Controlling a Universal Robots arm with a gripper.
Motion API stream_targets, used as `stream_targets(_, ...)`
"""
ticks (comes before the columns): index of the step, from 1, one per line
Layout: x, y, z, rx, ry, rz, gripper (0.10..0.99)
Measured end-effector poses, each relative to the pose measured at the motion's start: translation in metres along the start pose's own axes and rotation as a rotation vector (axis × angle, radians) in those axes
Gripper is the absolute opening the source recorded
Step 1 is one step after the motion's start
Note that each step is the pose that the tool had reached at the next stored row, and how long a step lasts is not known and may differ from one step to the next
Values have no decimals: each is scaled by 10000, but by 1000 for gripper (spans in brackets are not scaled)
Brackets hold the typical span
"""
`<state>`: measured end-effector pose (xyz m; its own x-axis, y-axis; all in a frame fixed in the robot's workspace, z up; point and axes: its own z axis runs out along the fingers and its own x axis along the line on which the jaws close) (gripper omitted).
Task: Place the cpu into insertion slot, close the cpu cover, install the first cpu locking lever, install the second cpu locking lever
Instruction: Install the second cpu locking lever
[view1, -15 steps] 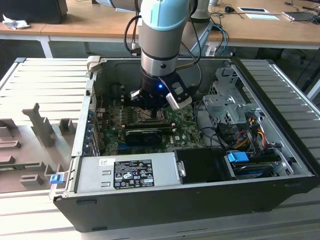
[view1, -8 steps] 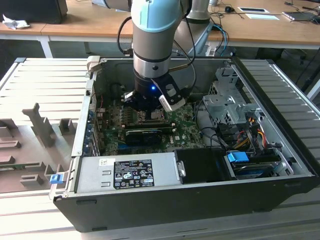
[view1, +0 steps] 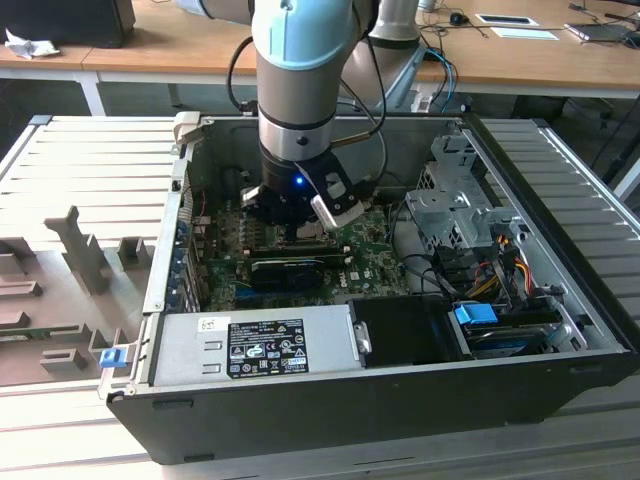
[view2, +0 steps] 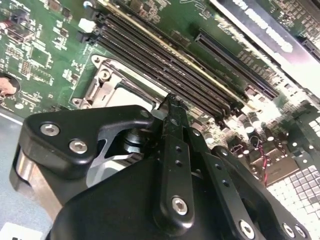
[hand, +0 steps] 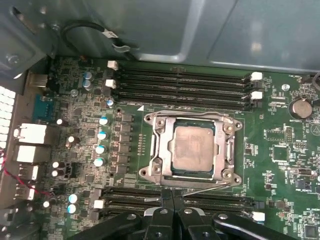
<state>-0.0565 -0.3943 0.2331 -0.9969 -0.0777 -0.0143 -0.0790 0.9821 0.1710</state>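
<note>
Gripper (hand: 172, 197) fingers are pressed together with nothing between them, tips hovering just above the near edge of the insertion slot (hand: 156, 150) in the first wrist view — right where a thin wire locking lever (hand: 210, 187) runs along the socket's rim. Inside the socket lies the cpu (hand: 192, 148), its pale metal face showing through the square cut-out of the cpu cover (hand: 231, 149), which lies flat over it. Rows of long black memory slots (hand: 182, 86) flank the socket on both sides on the green motherboard (hand: 280, 165). From the exterior view, the arm reaches down into the open computer case (view1: 560, 170) — a grey power supply (view1: 250, 345) sits along its near edge.
</note>
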Motion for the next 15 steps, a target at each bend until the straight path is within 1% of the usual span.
stream_targets(3,26,-8,17,-57,-5,1,106)
stream_targets(5,29,-14,47,-93,-8,-2,106)
stream_targets(12,85,-36,201,-110,-9,0,106)
stream_targets(13,101,-41,230,-128,-10,-1,106)
stream_targets(14,108,-48,239,-179,-12,-4,106)
stream_targets(15,112,-57,242,-257,-19,-5,106)
